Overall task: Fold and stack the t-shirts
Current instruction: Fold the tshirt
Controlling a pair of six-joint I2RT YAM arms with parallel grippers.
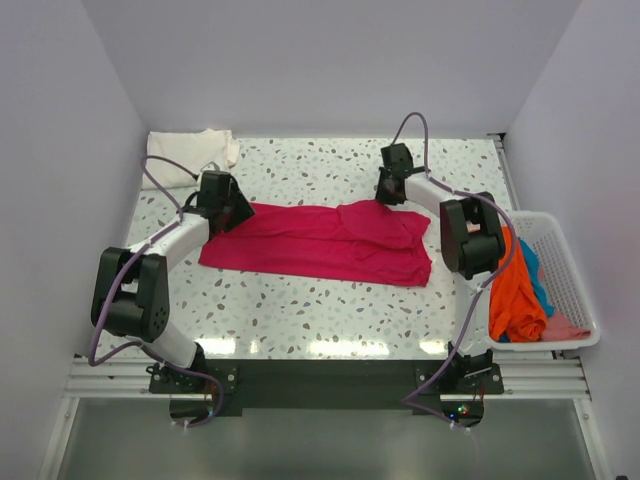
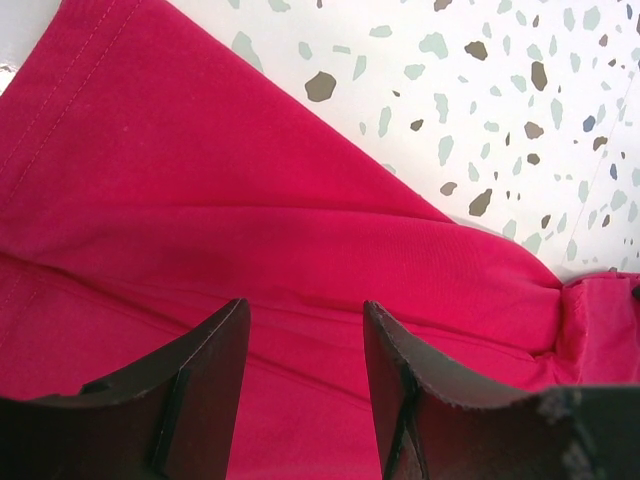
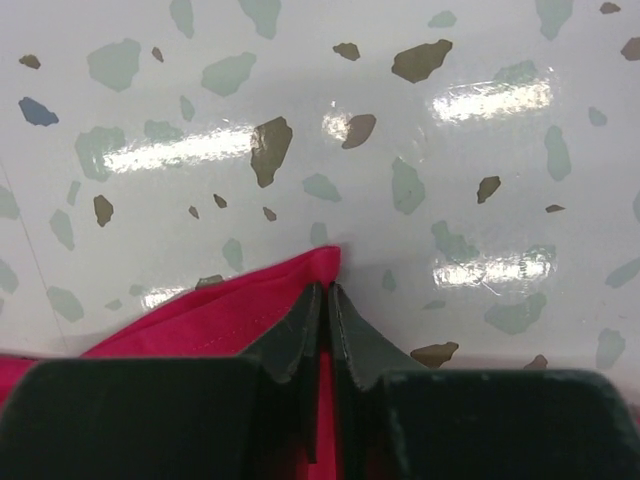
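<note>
near right: basket (image 1: 570, 265) holding orange t-shirt (image 1: 515, 290) and others | mid tabletop (image 1: 300, 310): red t-shirt (image 1: 320, 243) lying flat, judged soft, light, limp (likely to slide on the glossy top); best taken by corners or hem | left gripper (image 2: 305, 320) released, poised over its left end | right gripper (image 3: 327, 295) clenched on its far-right corner | far left: cream t-shirt (image 1: 190, 150)

Left gripper (image 2: 305, 375): jaws apart, angled downward. Right gripper (image 3: 326, 300): arm outstretched, jaws pinched together on magenta t-shirt (image 3: 220, 315) edge.
</note>
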